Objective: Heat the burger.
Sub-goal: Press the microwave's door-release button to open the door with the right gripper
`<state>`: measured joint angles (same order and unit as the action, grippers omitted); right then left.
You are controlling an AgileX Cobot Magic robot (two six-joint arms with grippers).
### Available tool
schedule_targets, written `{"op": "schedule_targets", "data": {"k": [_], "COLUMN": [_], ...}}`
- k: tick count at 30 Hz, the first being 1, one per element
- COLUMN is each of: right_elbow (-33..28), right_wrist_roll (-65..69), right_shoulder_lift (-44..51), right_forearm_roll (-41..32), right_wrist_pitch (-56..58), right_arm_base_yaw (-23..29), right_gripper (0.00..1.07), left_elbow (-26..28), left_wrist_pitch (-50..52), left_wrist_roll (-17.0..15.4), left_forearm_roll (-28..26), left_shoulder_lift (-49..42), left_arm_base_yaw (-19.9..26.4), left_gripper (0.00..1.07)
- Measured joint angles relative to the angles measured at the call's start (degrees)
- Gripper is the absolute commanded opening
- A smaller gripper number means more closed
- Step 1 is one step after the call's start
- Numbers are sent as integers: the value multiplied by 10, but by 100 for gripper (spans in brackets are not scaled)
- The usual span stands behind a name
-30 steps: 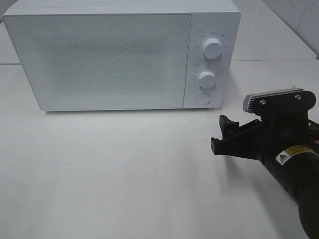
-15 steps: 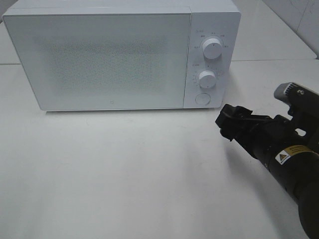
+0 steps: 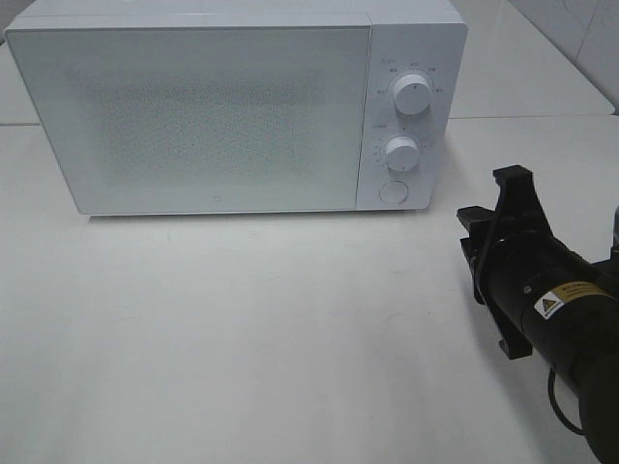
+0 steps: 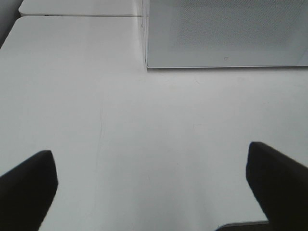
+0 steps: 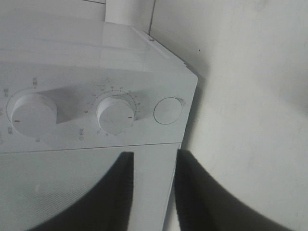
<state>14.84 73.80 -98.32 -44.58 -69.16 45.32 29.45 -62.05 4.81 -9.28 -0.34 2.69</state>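
The burger is out of view in every frame. A white microwave (image 3: 213, 116) stands at the back of the table with its door closed, and shows again in the left wrist view (image 4: 226, 33). My right gripper (image 3: 470, 237) hovers to the right of the microwave's control panel, rolled onto its side. In the right wrist view the gripper (image 5: 155, 156) has its jaws only a narrow gap apart with nothing between them, pointing at the panel's lower edge. The left gripper (image 4: 149, 151) is wide open and empty above bare table, in front of the microwave's left corner.
The control panel carries an upper knob (image 3: 413, 94), a lower knob (image 3: 400, 152) and a round button (image 3: 392, 191). The button (image 5: 168, 110) lies just beyond my right fingertips. The white table (image 3: 242, 329) spreads out in front of the microwave.
The right gripper has pulled back to the right, rolled about its axis, and its jaws have narrowed a lot. The left gripper and the microwave have not moved.
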Motion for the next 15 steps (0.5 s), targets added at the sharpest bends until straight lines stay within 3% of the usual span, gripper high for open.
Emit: {"op": "schedule_targets", "data": {"k": [4, 11, 15], "right_elbow": [0, 0, 29], "right_wrist_roll": [45, 77, 81], "right_shoulder_lift": [0, 0, -8], "right_forearm_roll": [0, -5, -23], "right_wrist_pitch": [0, 0, -1], "right_arm_base_yaw": [0, 0, 0], "right_gripper": [0, 0, 0], "left_elbow": [0, 0, 0], "left_wrist_pitch": [0, 0, 0], "left_wrist_roll": [0, 0, 0], "left_forearm_roll": [0, 0, 0], "left_shoulder_lift": [0, 0, 0], "left_arm_base_yaw": [0, 0, 0], "left_gripper": [102, 102, 102]}}
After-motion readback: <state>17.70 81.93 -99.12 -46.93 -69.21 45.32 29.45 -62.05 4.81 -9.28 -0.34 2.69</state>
